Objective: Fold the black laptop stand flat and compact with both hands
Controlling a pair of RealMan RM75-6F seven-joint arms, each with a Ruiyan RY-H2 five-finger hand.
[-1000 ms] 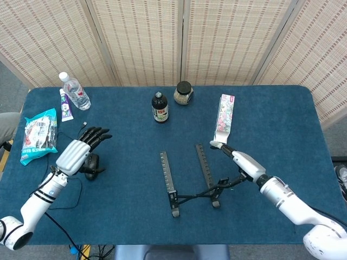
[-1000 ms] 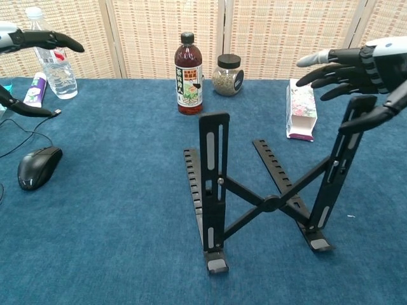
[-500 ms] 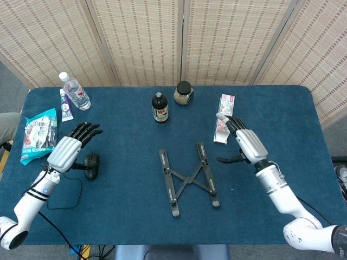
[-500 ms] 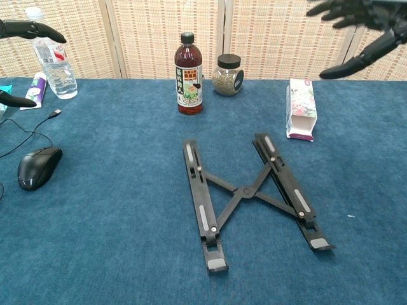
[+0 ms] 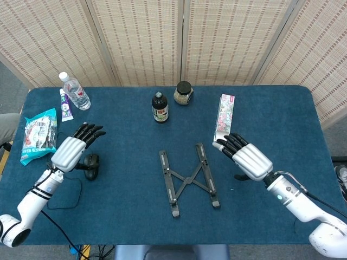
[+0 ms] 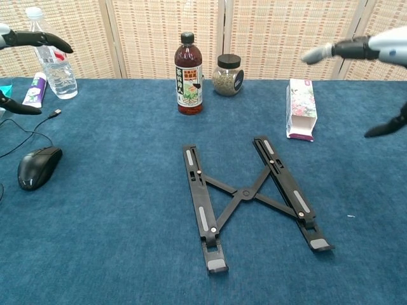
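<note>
The black laptop stand (image 5: 189, 180) lies flat on the blue table, its two rails splayed and joined by crossed links; the chest view shows the stand (image 6: 249, 192) in the middle of the cloth. My right hand (image 5: 246, 158) hovers open to the right of the stand, fingers spread, touching nothing; its fingertips (image 6: 318, 53) enter the chest view at the upper right. My left hand (image 5: 73, 149) floats open far to the left, above the mouse, fingers spread, with only its fingertips (image 6: 38, 39) showing in the chest view.
A black mouse (image 5: 90, 164) with its cable lies under the left hand. A dark bottle (image 5: 159, 108), a jar (image 5: 184, 93) and a floral carton (image 5: 224, 116) stand behind the stand. A water bottle (image 5: 74, 91), a tube (image 5: 65, 105) and a snack bag (image 5: 38, 134) sit far left.
The stand went from raised on its legs to lying flat. My right hand let go of it, lifted away, then came down to its right. The left hand barely shifted.
</note>
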